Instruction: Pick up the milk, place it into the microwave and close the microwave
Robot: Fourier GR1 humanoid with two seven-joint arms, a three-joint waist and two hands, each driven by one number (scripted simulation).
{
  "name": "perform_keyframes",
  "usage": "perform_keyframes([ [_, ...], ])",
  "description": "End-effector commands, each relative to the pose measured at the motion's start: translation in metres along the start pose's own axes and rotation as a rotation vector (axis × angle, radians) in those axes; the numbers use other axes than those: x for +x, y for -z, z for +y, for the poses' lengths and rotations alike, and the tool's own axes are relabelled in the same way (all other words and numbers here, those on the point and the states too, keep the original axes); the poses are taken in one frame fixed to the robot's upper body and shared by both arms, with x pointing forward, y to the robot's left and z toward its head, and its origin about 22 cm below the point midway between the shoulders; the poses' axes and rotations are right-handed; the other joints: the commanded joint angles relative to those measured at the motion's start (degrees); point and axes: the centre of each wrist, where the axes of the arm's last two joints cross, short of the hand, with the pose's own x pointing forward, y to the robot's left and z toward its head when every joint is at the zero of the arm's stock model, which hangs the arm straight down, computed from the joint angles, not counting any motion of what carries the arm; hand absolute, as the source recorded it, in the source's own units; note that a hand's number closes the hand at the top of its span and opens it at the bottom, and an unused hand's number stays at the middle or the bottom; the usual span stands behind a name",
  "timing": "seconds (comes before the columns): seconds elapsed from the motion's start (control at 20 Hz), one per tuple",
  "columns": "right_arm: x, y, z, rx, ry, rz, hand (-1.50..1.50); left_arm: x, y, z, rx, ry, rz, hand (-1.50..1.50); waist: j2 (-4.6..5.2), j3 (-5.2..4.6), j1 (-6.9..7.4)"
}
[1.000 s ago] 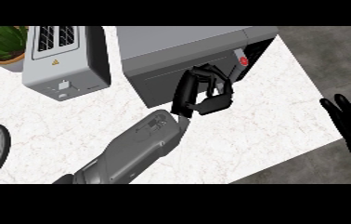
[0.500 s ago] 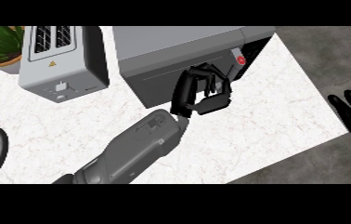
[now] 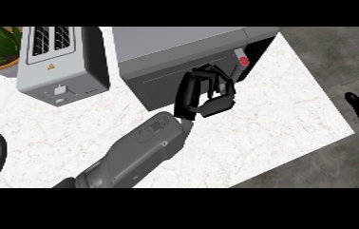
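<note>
1. Reaching up from the lower left of the head view, the left hand (image 3: 204,92) sits against the front of the microwave (image 3: 175,47), with its grey forearm (image 3: 136,152) running diagonally across the counter (image 3: 280,109).
2. The hand's fingers are curled, with a pale shape showing between them; whether this is the milk cannot be told, so what the hand grips is unclear.
3. No milk carton shows plainly anywhere on the counter.
4. The microwave is a grey box with a dark front face, standing at the top middle of the counter.
5. A red button (image 3: 244,60) shows on the microwave's right side, beside a dark panel, just above and to the right of the hand.
6. A toaster (image 3: 60,62) with two slots stands to the left of the microwave, apart from it.
7. A green plant (image 3: 8,45) peeks in at the far left edge, beside the toaster.
8. The right hand (image 3: 352,102) shows only as a dark sliver at the right edge, beyond the counter; its fingers cannot be made out.
</note>
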Motion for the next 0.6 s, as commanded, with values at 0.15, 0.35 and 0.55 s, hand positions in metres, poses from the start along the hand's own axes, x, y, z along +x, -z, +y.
perform_keyframes([
  [0.15,0.008,0.005,-0.004,0.013,-0.003,0.001,-1.5,0.004,0.024,0.008,0.041,0.016,-0.003,1.5,1.11,-0.04,-0.78],
  [0.35,0.01,0.004,-0.006,0.008,0.001,0.008,-1.5,0.001,0.021,0.009,0.047,0.013,-0.003,1.5,1.09,-0.01,-1.04],
  [0.55,0.015,0.007,-0.009,0.01,-0.004,0.004,-1.5,0.004,0.025,0.007,0.038,0.01,-0.017,1.5,0.93,0.01,-0.99],
])
